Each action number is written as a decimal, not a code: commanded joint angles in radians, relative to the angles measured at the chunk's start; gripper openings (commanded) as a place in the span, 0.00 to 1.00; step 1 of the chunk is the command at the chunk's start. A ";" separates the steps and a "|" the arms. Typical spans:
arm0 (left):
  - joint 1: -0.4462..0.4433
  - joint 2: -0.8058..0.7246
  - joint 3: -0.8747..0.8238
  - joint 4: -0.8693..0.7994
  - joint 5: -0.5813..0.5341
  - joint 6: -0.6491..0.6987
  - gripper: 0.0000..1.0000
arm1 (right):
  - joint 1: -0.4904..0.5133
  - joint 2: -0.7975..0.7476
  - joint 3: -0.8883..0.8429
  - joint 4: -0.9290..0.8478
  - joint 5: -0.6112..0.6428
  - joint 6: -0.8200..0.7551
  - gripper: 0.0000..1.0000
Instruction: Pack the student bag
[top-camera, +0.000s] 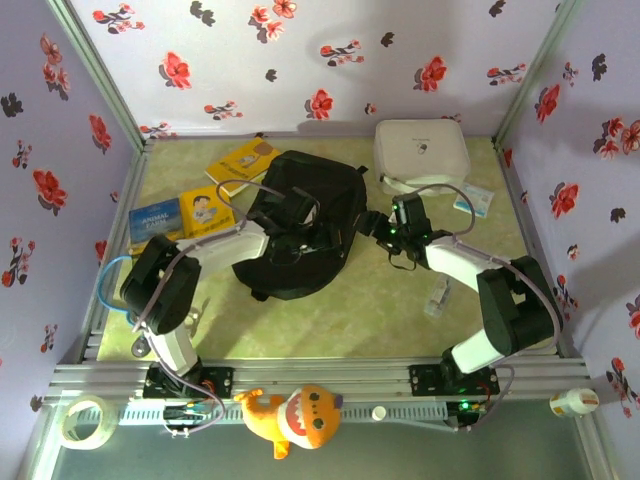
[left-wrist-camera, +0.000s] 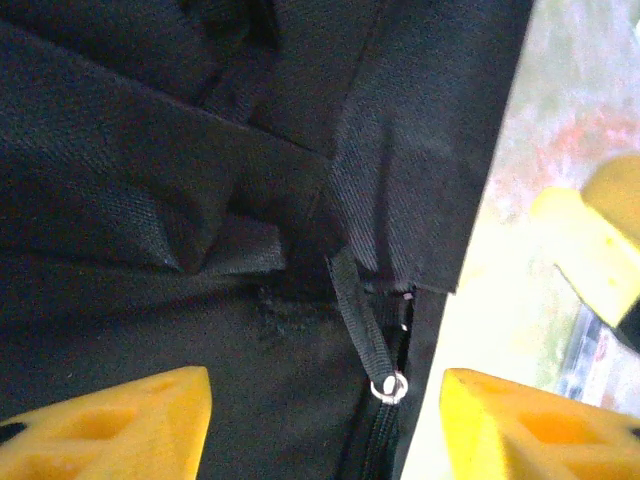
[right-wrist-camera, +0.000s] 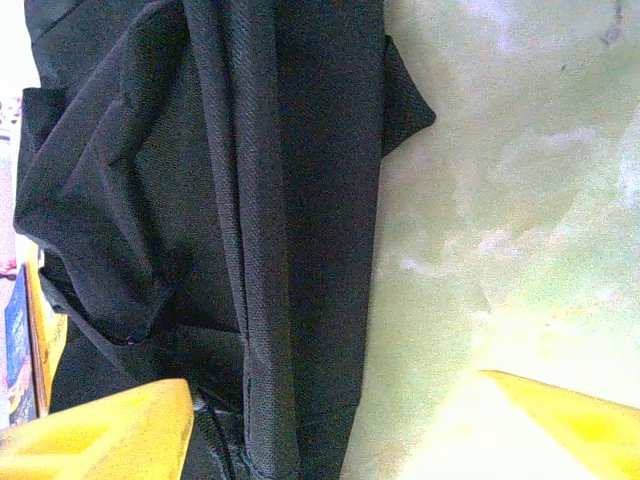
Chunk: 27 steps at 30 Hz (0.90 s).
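The student bag, a large black fabric backpack, lies flat in the middle of the table. My left gripper is over the bag, open. In the left wrist view its yellow fingers straddle a zipper with a black strap pull and a silver ring, not touching it. My right gripper is at the bag's right edge, open. Its left finger is over the bag and its right finger sits over bare table.
A white rounded-square zip case stands at the back right. Yellow and blue children's books lie left of the bag. A small card and a clear item lie on the right. A plush toy and a tape roll sit on the front rail.
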 joint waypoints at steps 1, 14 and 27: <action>-0.005 0.038 0.049 0.039 0.015 -0.103 0.53 | -0.007 -0.031 -0.017 0.041 0.001 0.022 0.73; -0.008 0.136 0.126 0.032 0.058 -0.134 0.42 | -0.008 -0.012 -0.022 0.069 -0.013 0.026 0.69; -0.007 0.224 0.203 -0.040 0.084 -0.147 0.40 | -0.008 -0.001 -0.031 0.087 -0.024 0.036 0.65</action>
